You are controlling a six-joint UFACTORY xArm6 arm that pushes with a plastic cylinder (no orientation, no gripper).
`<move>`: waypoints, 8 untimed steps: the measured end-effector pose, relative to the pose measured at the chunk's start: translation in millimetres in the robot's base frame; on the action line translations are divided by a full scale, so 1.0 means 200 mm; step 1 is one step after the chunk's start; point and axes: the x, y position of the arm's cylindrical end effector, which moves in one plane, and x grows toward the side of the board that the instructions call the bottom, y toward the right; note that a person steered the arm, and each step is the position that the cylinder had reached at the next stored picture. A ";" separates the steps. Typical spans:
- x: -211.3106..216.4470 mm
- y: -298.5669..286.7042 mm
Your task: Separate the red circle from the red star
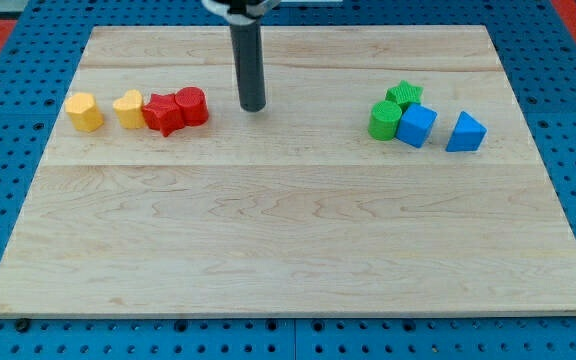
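The red circle [193,105] and the red star [164,113] touch each other at the view's upper left, the circle on the star's right. My tip [254,107] stands on the board to the right of the red circle, a short gap away, not touching it. The rod rises from the tip to the view's top.
A yellow heart [128,109] touches the red star's left side; a yellow block [84,112] lies further left. At the view's right are a green star [404,95], a green circle [384,120], a blue block [417,126] and a blue triangle [466,132]. The wooden board [288,250] lies on a blue pegboard.
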 end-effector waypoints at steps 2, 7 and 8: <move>-0.16 -0.37; -0.03 -0.65; 0.00 -0.59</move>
